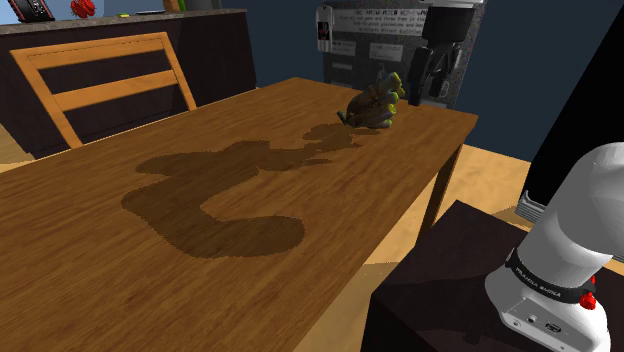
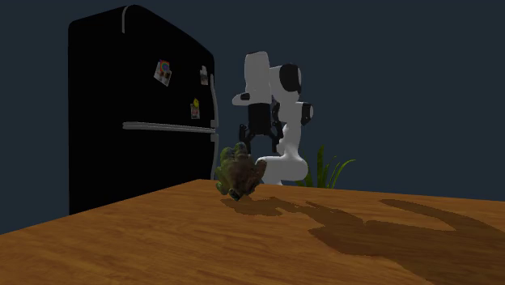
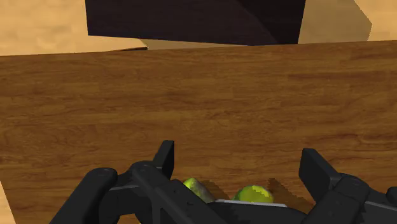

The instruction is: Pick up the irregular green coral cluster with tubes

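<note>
Over the wooden table (image 1: pixel 150 290), the black gripper (image 2: pixel 259 139) hangs with fingers (image 3: pixel 167 153) spread wide, holding nothing, just above and to one side of the green coral cluster (image 2: pixel 240 174) lying near the edge; tube tips (image 3: pixel 254 194) show between the fingers, but the gripper must still move across over the coral as it descends.

- Your coral cluster (image 1: pixel 374 106) is a dark, olive-brown lump with an irregular outline. Short tubes stick out of it, and their tips are yellow-green.
- It sits on the wooden table (image 1: pixel 250 230) near the far corner, at the shoulder view's upper right and close to the edge.
- In the second exterior view you see it (image 2: pixel 240 172) resting on the tabletop by the far edge, with its shadow spreading from its base.
- In the wrist view two of its rounded green tips (image 3: pixel 254 193) lie between the parted fingers of the gripper (image 3: pixel 239 154).
</note>
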{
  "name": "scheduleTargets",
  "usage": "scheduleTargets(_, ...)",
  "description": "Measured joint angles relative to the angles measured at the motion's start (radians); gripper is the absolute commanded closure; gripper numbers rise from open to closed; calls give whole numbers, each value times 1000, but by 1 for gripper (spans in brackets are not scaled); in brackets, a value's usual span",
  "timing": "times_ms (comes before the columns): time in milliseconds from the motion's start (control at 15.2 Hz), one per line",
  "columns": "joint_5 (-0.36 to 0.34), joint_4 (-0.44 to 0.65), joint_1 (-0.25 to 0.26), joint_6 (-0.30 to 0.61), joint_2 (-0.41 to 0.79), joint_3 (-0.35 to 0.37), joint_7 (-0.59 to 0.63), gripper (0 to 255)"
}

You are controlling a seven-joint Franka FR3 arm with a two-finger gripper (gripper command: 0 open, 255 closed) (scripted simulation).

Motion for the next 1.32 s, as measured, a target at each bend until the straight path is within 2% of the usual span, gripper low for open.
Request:
scheduleTargets(132, 9, -4, -1, 20, 4, 2, 9, 0)
scheduleTargets(528, 83, -12, -13, 218, 77, 16, 79, 0)
scheduleTargets(990, 97, -99, -10, 310, 74, 23, 72, 0)
scheduleTargets(1056, 97, -102, -10, 313, 74, 23, 72, 255)
scheduleTargets(1320, 98, -105, -9, 315, 73, 23, 71, 255)
